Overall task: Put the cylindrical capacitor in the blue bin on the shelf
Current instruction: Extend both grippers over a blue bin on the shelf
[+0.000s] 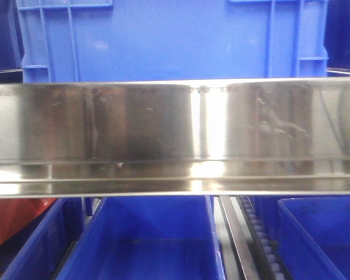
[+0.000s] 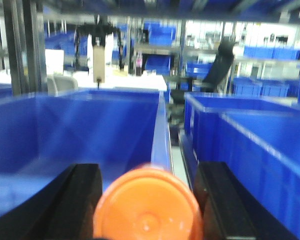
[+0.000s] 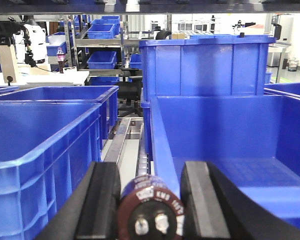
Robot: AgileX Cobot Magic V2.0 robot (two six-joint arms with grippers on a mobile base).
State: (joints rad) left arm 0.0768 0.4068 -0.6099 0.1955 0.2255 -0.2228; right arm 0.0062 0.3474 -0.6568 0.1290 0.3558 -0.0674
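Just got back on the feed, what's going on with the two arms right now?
Both arms are at the shelf, each holding something. The right gripper is shut on the dark cylindrical capacitor, terminals toward the camera, about in line with the left wall of the open blue bin ahead. The left gripper is shut on an orange round-ended item facing a second blue bin. Neither is released yet. The front view shows no arms.
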